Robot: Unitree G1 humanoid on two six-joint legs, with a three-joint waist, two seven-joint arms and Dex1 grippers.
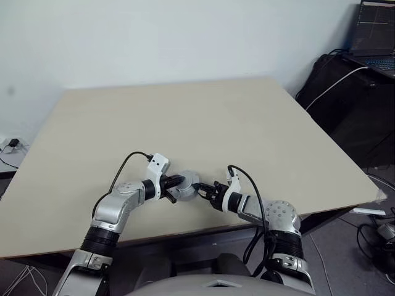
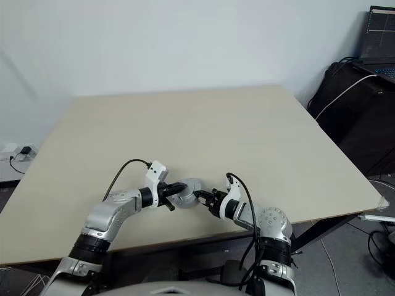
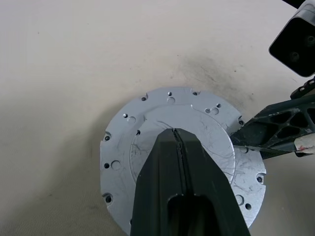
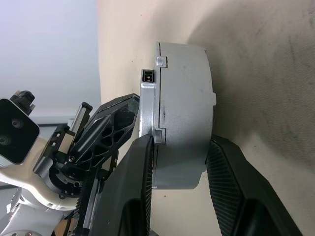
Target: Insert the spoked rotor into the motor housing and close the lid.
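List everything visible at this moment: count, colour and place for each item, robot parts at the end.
lid: one, silver-grey, on top of the motor housing, near the table's front edge
motor housing: one, silver-grey drum, held in the right end effector
table: one, beige
laptop: one, dark, screen lit, on black furniture at the far right
white cable: one, over that furniture
left end effector: one, black, shut, tips on the lid
right end effector: one, black, fingers either side of the housing
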